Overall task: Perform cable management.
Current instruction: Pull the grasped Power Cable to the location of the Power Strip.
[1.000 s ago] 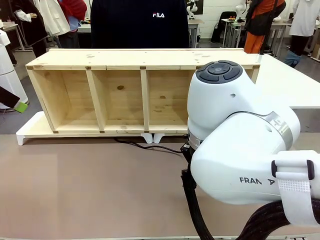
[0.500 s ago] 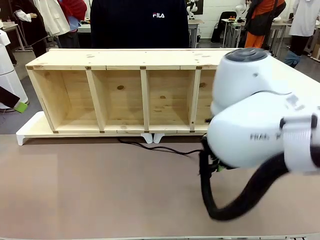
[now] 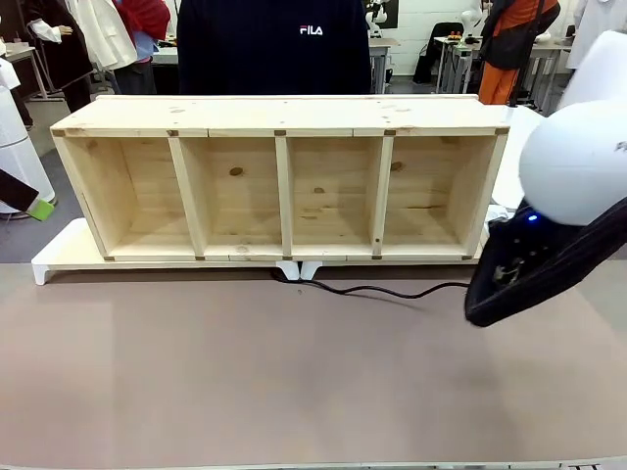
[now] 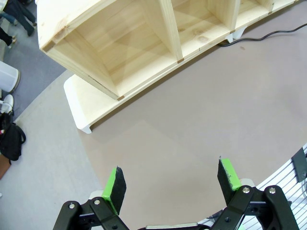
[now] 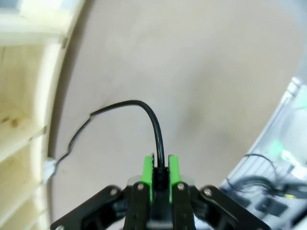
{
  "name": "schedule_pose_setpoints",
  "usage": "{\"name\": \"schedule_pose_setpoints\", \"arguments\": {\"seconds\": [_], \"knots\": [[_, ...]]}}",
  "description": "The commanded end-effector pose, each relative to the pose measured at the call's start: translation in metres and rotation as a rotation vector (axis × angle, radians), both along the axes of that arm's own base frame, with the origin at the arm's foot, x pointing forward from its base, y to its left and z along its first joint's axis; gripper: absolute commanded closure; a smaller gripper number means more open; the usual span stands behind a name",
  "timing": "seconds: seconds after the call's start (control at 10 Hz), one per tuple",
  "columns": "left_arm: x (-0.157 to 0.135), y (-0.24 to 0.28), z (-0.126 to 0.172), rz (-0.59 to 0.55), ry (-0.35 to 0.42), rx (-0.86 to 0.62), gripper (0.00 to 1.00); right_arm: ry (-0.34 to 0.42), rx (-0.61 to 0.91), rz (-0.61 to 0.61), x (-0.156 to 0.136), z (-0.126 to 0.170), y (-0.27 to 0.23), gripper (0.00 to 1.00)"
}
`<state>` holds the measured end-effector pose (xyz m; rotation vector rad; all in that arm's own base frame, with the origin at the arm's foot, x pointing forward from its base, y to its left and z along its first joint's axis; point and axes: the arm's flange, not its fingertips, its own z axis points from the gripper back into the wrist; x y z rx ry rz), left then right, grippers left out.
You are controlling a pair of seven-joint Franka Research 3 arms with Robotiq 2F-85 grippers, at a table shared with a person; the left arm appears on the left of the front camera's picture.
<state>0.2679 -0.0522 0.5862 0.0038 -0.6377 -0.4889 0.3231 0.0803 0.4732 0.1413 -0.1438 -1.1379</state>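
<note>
Right gripper (image 5: pixel 161 164) pinches the thin black power cable (image 5: pixel 157 129), left gripper (image 4: pixel 170 179) gapes empty; your pull may snag it under the pale wooden four-bay shelf (image 3: pixel 284 116).

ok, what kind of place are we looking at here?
Probably a robotics lab or shared workshop: a white robot arm over a work table, a bare wooden shelf with a cable in front, and more tables with people behind.

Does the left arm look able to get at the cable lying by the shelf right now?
Probably yes. The left gripper hangs open above the table, and the cable lies uncovered in front of the shelf, with open tabletop between them. It is some way off, though.
</note>
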Motion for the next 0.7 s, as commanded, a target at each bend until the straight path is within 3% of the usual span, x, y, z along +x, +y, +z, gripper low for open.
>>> {"name": "schedule_pose_setpoints", "arguments": {"seconds": [0.0, 0.2, 0.6], "knots": [[0.000, 0.000, 0.000, -0.004, -0.001, -0.003, 0.00, 0.004, 0.015, -0.055, -0.019, -0.024, -0.035, 0.84], [0.000, 0.000, 0.000, -0.004, -0.001, -0.003, 0.00, -0.019, 0.018, -0.122, -0.007, -0.017, -0.067, 0.84], [0.000, 0.000, 0.000, -0.004, -0.001, -0.003, 0.00, -0.165, 0.056, -0.209, 0.036, 0.016, -0.104, 0.84]]}}
